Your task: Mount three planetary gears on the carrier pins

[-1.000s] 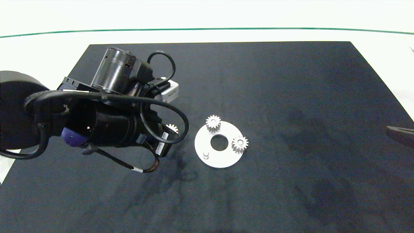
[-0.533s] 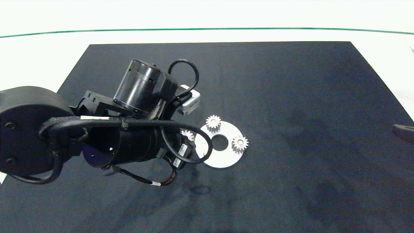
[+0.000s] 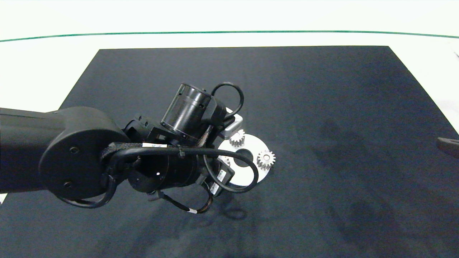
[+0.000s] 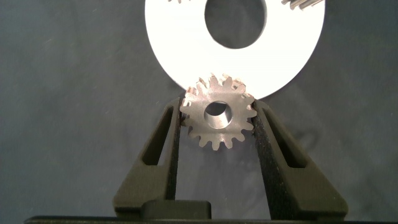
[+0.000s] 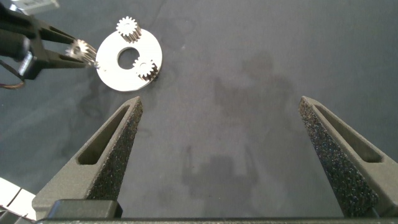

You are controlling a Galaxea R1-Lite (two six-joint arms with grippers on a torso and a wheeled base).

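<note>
- Over the last second the left arm swept in from the mat's left side toward the white carrier disc (image 3: 247,175); the left gripper (image 4: 217,121) now hung at the disc's near-left rim, hiding that part of it in the head view.
- Its fingers (image 4: 168,143) were clamped on the third planetary gear (image 4: 217,118), held flat with the bore facing up — the gear overlapped the disc's edge.
- The other two gears (image 3: 266,159) already sat on their pins, one at the far side (image 3: 237,138).
- The free carrier pin was hidden under the gear and arm, so bore-to-pin alignment could not be judged; seating was probably next.
- The right gripper (image 5: 230,162) hung parked over bare mat (image 3: 340,107) well to the right, fingers wide apart.
</note>
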